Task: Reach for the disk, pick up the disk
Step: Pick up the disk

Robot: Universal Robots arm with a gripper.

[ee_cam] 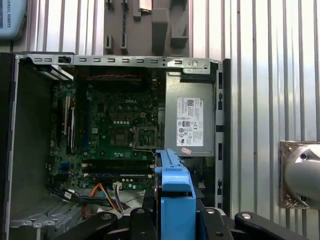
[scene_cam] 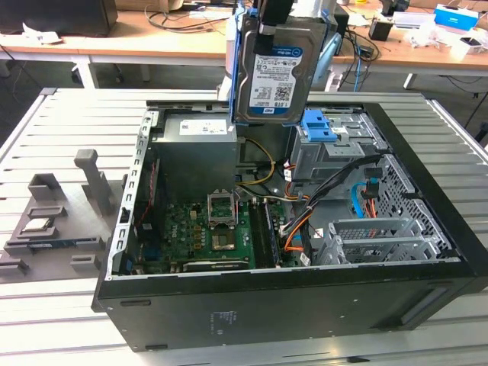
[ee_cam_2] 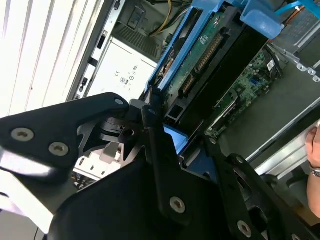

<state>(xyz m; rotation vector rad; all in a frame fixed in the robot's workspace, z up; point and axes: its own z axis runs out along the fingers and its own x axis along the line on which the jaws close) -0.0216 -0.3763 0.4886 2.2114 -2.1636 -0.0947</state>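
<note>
as jaws clamp it, the disk (scene_cam: 271, 76) hangs.

Blk jaws w/ silver screws (ee_cam_2: 58, 148)

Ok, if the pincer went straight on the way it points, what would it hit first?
Likely the power supply in the open case, struck by the disk the pincer holds; depth is unclear.

Even, bright room light — glare whitens the slatted table (ee_cam_2: 30, 50) in the second wrist view
</note>
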